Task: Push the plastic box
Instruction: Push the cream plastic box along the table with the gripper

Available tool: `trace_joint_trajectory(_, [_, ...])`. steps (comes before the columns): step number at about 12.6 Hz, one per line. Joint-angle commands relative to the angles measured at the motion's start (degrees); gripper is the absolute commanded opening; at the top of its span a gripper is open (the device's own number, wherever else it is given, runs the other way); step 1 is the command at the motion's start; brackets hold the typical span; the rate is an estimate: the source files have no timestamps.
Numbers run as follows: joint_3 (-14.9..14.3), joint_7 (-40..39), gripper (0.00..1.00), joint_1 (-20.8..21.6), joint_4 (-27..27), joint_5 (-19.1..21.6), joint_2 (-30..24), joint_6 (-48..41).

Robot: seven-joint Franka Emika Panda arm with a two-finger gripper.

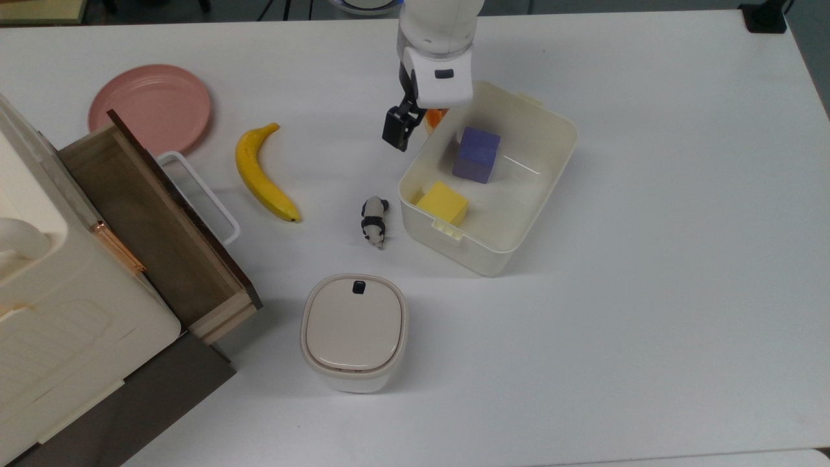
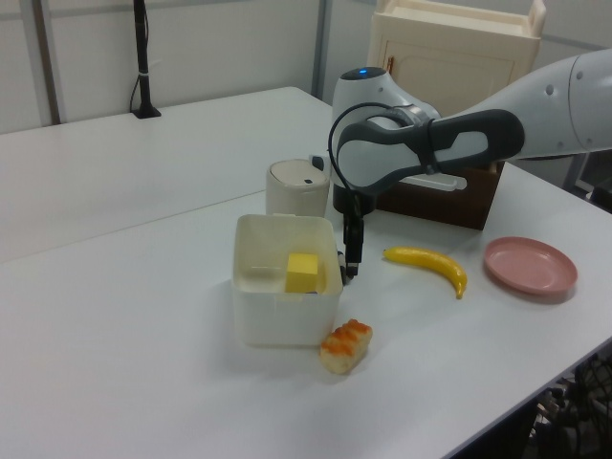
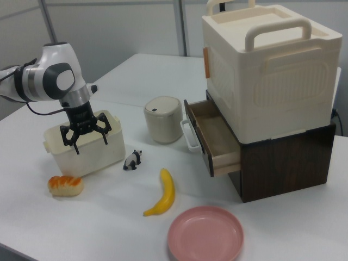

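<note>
Cream plastic box (image 1: 519, 240) sits just beside the claw (image 1: 396, 131)

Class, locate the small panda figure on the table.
In the top view, the panda figure stands just left of the plastic box, between it and the banana.

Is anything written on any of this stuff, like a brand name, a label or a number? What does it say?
None: no words, numbers or brand marks can be read.
The plastic box, the lidded container and the cabinet are plain.
The robot's hand carries a small dark patch on the white housing above it, with no legible marking.
</note>
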Motion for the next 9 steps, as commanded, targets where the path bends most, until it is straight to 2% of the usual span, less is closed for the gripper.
trace_joint_trajectory(1, [-0.34,-0.20,1.00,1.58,2.01,-0.77,2.61,2.44])
trace_joint_trajectory(5, [0.00,-0.20,1.00,1.67,4.56,-0.59,3.94,2.53])
trace_joint_trajectory(9, [2.03,0.94,1.00,2.45,5.62,-0.76,5.43,6.30])
